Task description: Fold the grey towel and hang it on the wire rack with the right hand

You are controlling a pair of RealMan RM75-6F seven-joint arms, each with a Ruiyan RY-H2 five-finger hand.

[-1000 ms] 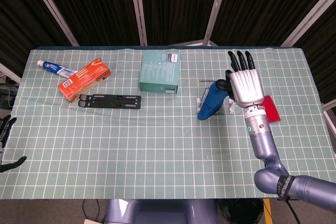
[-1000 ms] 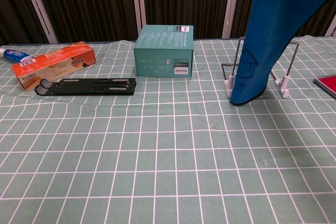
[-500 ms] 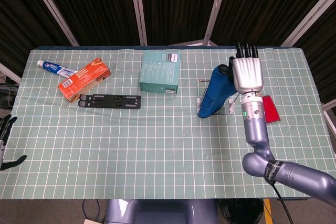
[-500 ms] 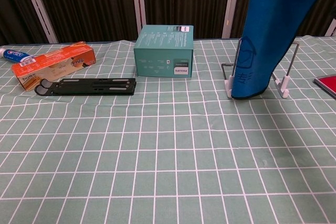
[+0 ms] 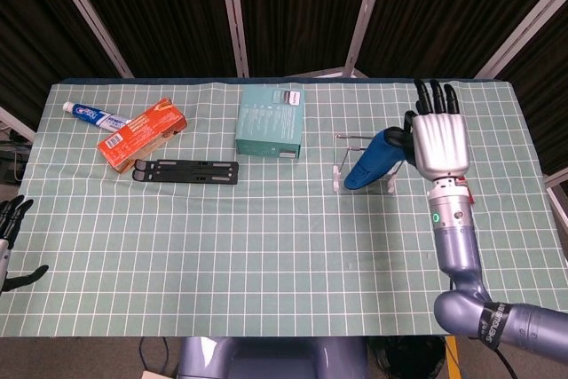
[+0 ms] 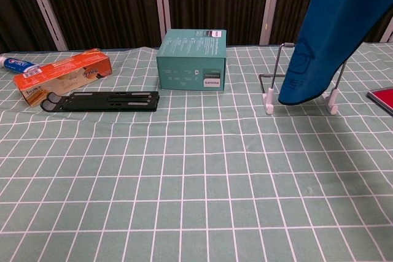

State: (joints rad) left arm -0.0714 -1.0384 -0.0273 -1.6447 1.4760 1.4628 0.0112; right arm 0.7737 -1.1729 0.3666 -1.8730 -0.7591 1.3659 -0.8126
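Note:
The towel (image 5: pixel 374 161), which looks blue here, hangs folded from my right hand (image 5: pixel 439 138), which grips its top end. In the chest view the towel (image 6: pixel 327 35) slants down to the left, and its lower tip floats just above the table between the uprights of the wire rack (image 6: pixel 268 99). From the head view the rack (image 5: pixel 338 166) stands right of the table's middle, with the towel crossing over it. My left hand (image 5: pixel 9 241) shows at the lower left edge, off the table, fingers apart and holding nothing.
A teal box (image 5: pixel 272 120) stands left of the rack. Further left lie a black folding stand (image 5: pixel 185 170), an orange carton (image 5: pixel 142 133) and a toothpaste tube (image 5: pixel 96 116). A red flat object (image 6: pixel 382 100) lies at the right edge.
My right hand has moved right and risen. The towel's lower end has lifted off the table in front of the rack and now hangs slanted over it.

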